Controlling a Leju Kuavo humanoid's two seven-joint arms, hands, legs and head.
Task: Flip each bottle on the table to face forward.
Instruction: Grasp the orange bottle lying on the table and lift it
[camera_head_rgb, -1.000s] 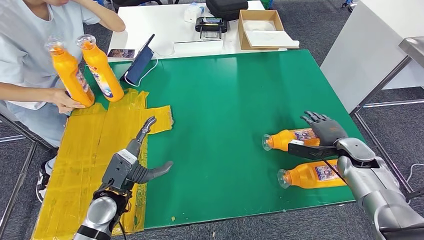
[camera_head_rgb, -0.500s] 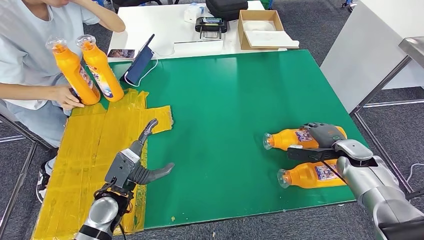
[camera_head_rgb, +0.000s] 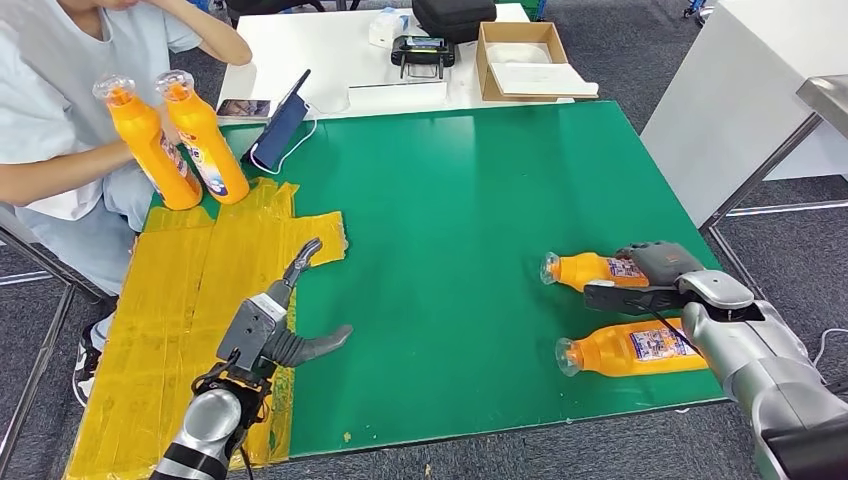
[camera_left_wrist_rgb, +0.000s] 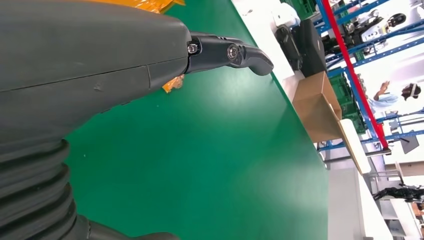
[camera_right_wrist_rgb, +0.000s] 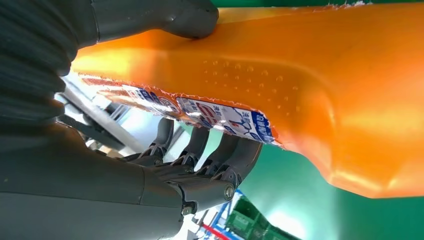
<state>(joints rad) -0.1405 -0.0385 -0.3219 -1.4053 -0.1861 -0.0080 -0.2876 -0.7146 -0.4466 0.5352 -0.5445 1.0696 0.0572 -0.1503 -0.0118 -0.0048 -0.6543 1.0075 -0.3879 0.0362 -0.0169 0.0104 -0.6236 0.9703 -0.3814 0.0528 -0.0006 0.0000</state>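
Now my right hand grips the far lying orange plastic bottle, hiding its base; near table edge. Left hand spread, empty, w/ room ahead.

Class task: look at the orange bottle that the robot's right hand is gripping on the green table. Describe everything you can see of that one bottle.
The gripped bottle is glossy orange plastic, lying on its side on the green table, its clear-capped neck pointing toward the table's middle. A printed label with blue and red marks wraps its body; the right wrist view shows small raised dots on its curved waist. The right hand grips its wider body, thumb on one side, fingers curled round the other. A second lying bottle sits apart, nearer the robot.
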